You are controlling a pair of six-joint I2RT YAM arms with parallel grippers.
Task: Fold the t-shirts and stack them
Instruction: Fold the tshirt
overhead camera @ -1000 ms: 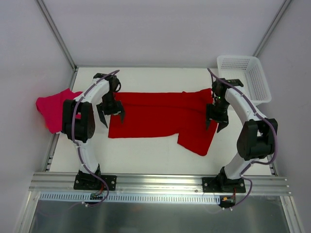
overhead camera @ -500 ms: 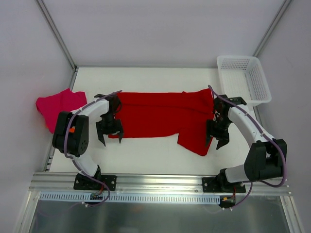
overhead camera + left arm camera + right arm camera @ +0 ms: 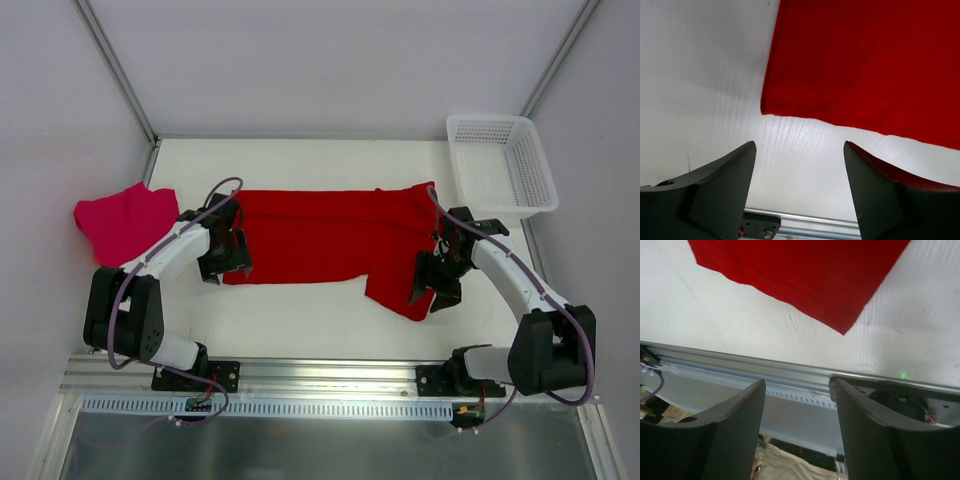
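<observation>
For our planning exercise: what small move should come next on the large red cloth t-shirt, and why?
Probably lower the left end effector and right end effector onto the near corners of the large red cloth t-shirt: both stand open, holding nothing, and it lies spread flat.

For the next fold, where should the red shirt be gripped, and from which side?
Probably its near edge. The red shirt lies flat, spread sideways; its near-left corner suits the open left pincer, its pointed near-right tip the open right pincer. Both corners lie on bare table, so come in low from the near side.
</observation>
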